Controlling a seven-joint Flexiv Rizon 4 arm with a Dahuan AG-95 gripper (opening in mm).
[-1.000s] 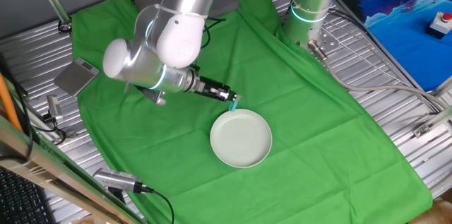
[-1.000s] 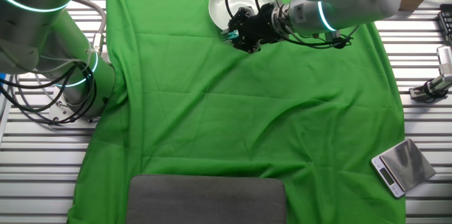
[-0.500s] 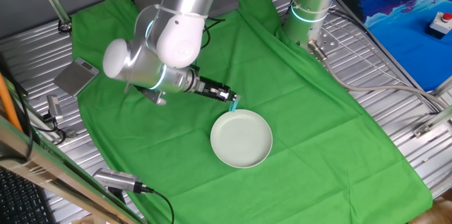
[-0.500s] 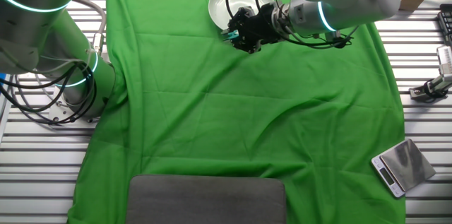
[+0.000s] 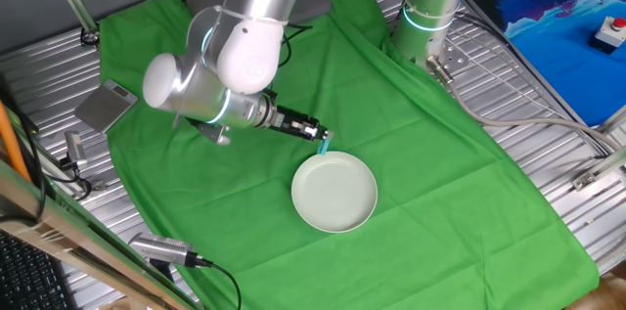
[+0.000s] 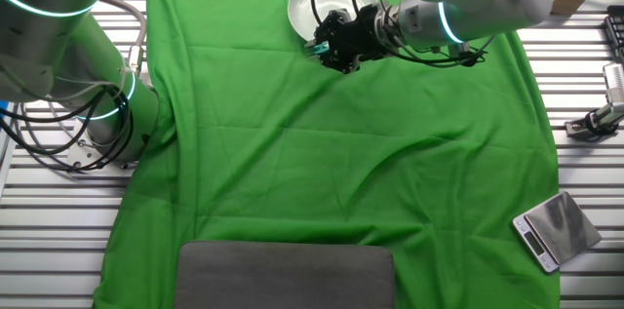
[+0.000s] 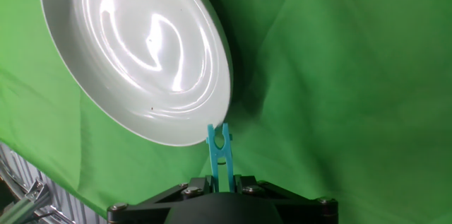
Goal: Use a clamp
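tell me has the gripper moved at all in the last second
No. In both fixed views the gripper sits at the same spot against the white plate, with the teal clamp in its fingers at the plate's rim.

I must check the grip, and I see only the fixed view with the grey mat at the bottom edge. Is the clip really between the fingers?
Observer: Yes. In the hand view the clamp stands out from the gripper, legs pinched, mouth forward.
Operator: Does its mouth touch the plate?
Observer: The hand view shows the mouth right at the rim of the plate; whether it touches, I cannot tell.
Operator: Is anything on the plate?
Observer: No, only reflections of light.
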